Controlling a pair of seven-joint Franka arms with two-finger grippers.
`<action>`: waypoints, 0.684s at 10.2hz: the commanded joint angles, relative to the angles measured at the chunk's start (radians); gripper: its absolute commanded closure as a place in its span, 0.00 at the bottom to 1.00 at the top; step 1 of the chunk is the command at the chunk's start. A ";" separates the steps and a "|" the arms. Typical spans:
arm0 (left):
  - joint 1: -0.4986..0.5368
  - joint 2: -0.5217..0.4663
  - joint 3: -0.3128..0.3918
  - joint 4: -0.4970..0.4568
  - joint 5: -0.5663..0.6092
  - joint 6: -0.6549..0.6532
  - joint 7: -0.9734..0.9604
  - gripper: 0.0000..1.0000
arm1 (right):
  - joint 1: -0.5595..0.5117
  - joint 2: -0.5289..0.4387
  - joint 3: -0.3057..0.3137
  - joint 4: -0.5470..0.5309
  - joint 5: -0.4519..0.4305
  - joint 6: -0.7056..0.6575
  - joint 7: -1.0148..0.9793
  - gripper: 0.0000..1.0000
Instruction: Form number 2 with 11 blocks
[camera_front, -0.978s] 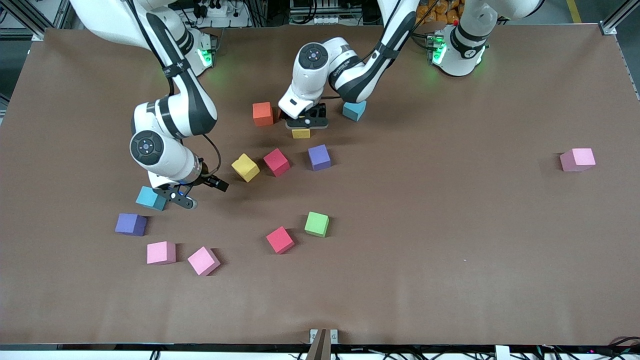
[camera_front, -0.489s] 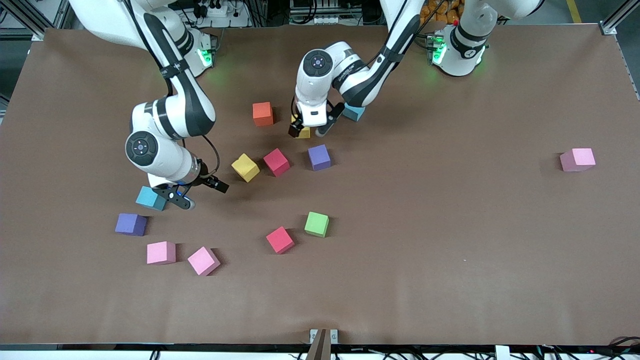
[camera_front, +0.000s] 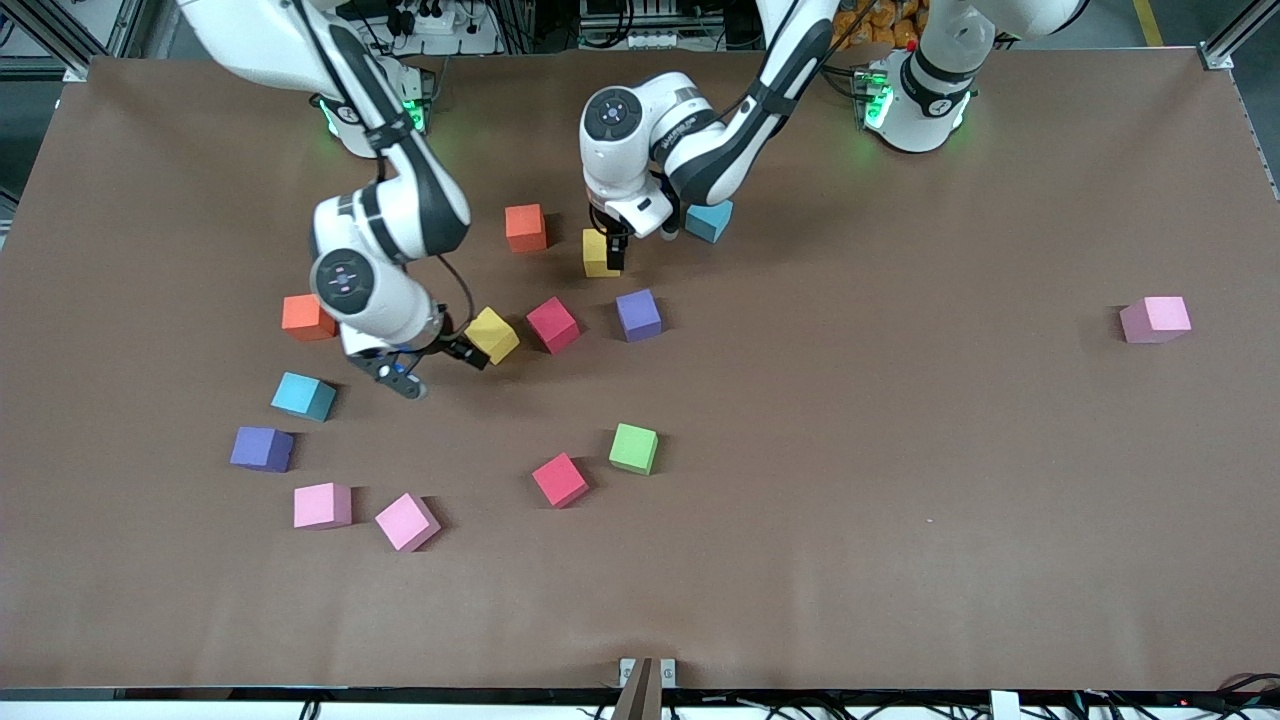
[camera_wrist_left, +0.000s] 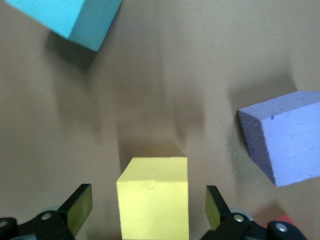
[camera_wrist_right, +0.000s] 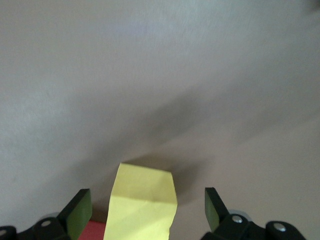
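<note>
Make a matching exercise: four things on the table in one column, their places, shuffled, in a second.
Things:
1. green block
2. lone pink block
3. left gripper
4. right gripper

Places:
A. open above a yellow block
B. alone toward the left arm's end of the table
C. beside a red block
D. open by the tilted yellow block

Pairs: 1-C, 2-B, 3-A, 4-D

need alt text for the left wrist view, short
The left pincer stands open above a small yellow foam cube on the brown table, fingers apart from its sides. A light blue foam cube and a purple foam cube lie nearby.
</note>
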 joint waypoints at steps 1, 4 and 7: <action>-0.012 0.044 -0.003 0.062 0.011 -0.003 -0.082 0.00 | 0.024 -0.014 -0.004 -0.068 0.012 0.083 0.020 0.00; -0.030 0.084 -0.003 0.064 0.016 0.054 -0.124 0.00 | 0.028 0.003 -0.004 -0.082 0.012 0.122 0.051 0.00; -0.034 0.099 -0.003 0.067 0.021 0.079 -0.124 0.00 | 0.063 0.006 -0.003 -0.081 0.014 0.125 0.108 0.00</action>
